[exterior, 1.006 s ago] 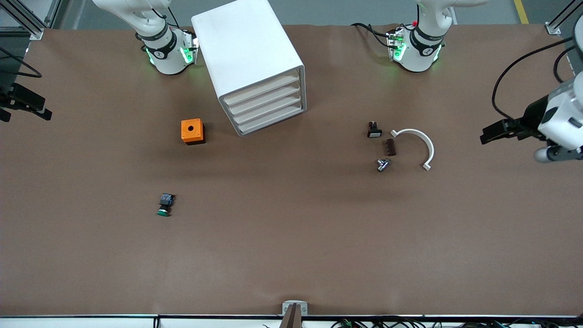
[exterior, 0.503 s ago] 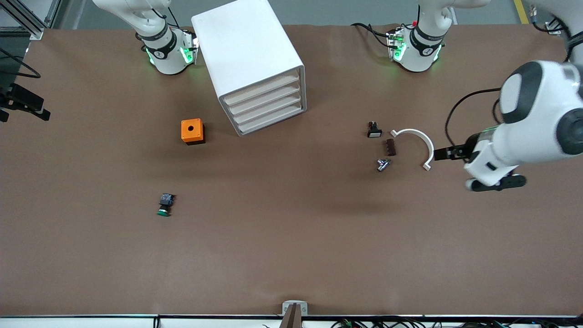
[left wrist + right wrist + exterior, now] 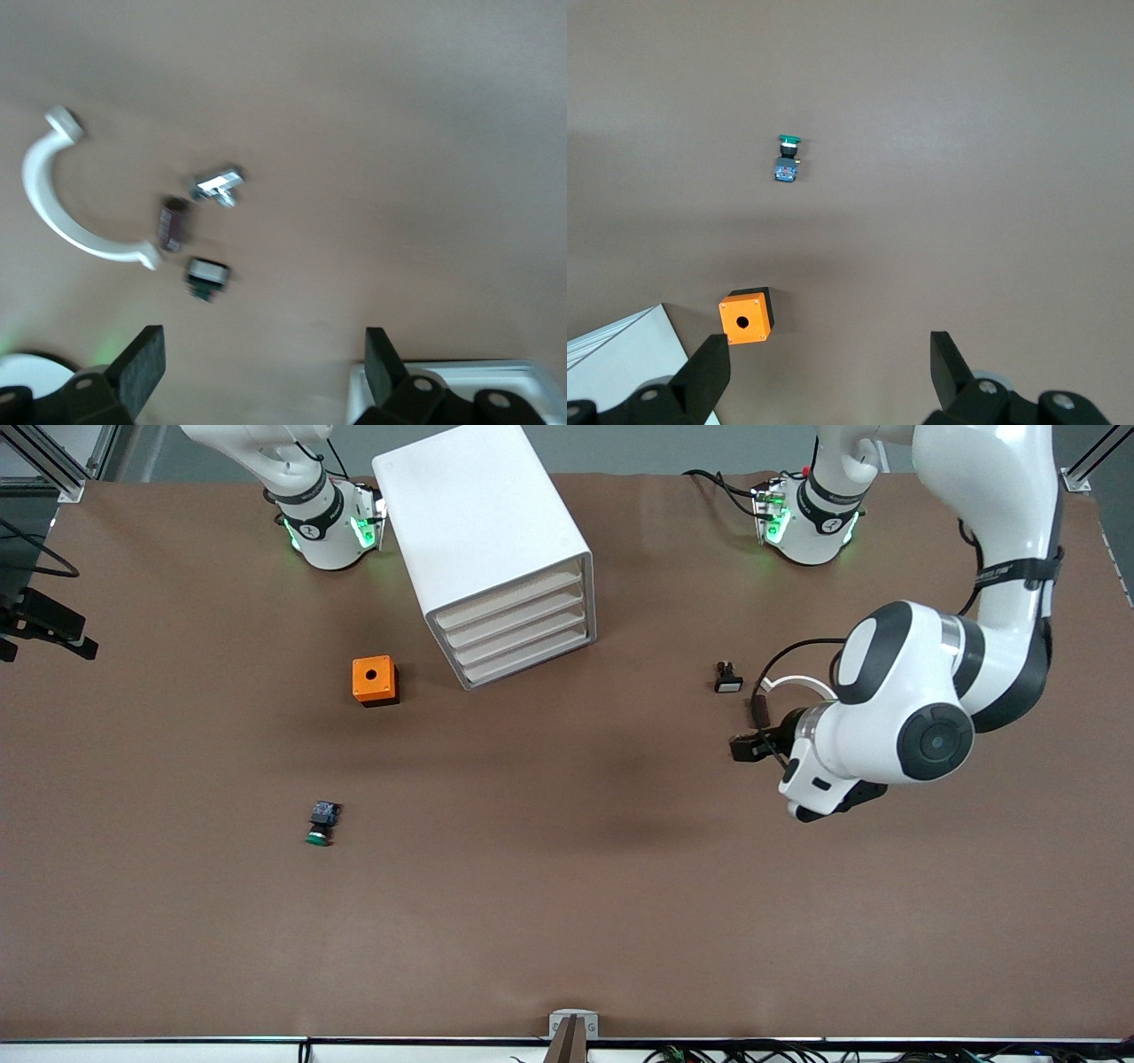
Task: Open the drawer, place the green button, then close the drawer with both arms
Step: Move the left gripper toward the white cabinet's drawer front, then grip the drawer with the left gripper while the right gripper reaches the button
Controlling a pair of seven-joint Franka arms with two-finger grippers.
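The white cabinet (image 3: 483, 531) stands between the arm bases, its four alike drawers (image 3: 518, 631) all shut. The green-capped button (image 3: 320, 824) lies on the bare table nearer the front camera, also in the right wrist view (image 3: 786, 159). My left gripper (image 3: 740, 748) hangs open and empty (image 3: 261, 359) over the cluster of small parts at the left arm's end. My right gripper (image 3: 87, 638) waits high at the right arm's end of the table, open with nothing between its fingers (image 3: 824, 372).
An orange box with a round hole (image 3: 375, 680) sits beside the cabinet. Under the left arm lie a white curved piece (image 3: 53, 212), a brown piece (image 3: 171, 226), a metal piece (image 3: 219, 184) and a black piece with a white face (image 3: 728, 680).
The left arm has swung in from the table's end, and its gripper now hangs over the small parts. The right arm has hardly moved. Both grippers stayed open.
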